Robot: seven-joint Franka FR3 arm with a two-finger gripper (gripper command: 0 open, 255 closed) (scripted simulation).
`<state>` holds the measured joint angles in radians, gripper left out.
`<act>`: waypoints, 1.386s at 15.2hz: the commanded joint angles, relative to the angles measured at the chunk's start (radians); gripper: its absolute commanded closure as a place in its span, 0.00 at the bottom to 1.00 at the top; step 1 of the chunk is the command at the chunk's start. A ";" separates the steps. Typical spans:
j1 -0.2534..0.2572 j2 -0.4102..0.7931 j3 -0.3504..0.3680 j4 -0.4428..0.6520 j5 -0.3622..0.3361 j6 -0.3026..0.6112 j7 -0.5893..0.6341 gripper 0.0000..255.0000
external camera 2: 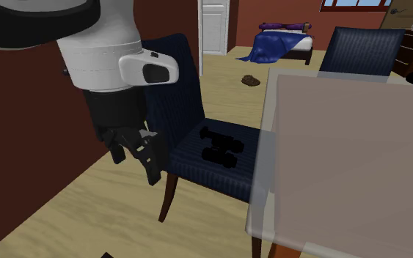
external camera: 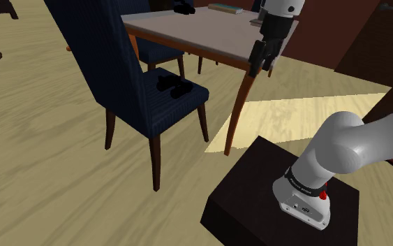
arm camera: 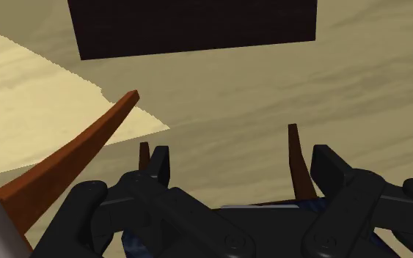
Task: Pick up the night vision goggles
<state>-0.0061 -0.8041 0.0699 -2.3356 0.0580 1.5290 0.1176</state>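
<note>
The night vision goggles [external camera: 174, 85] are a small black device lying on the seat of a dark blue chair [external camera: 121, 63]. They also lie on the seat in the second exterior view, goggles [external camera 2: 219, 145]. My black gripper [external camera: 259, 66] hangs beside the table's near corner, well off to the shoulder view's right of the goggles. In the second exterior view the gripper [external camera 2: 147, 163] is beside the chair's front edge, apart from the goggles. In the wrist view the gripper [arm camera: 245, 172] is open, its fingers [arm camera: 159, 165] wide apart with nothing between them.
A light-topped table [external camera: 202, 31] on curved brown legs [external camera: 238, 105] stands close by the hand. Books [external camera: 226, 8] and a black object [external camera: 183, 8] lie at its far end. A second blue chair [external camera 2: 362, 50] stands beyond it. The black stand [arm camera: 197, 29] is on the wooden floor.
</note>
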 commanded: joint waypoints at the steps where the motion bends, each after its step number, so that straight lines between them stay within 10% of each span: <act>1: 0.000 0.000 0.000 0.000 0.000 0.000 0.000 0.00; 21: -0.042 0.745 0.158 0.417 -0.087 0.345 0.279 0.00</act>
<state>-0.0472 -0.1013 0.2233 -1.9526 -0.0175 1.8663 0.3803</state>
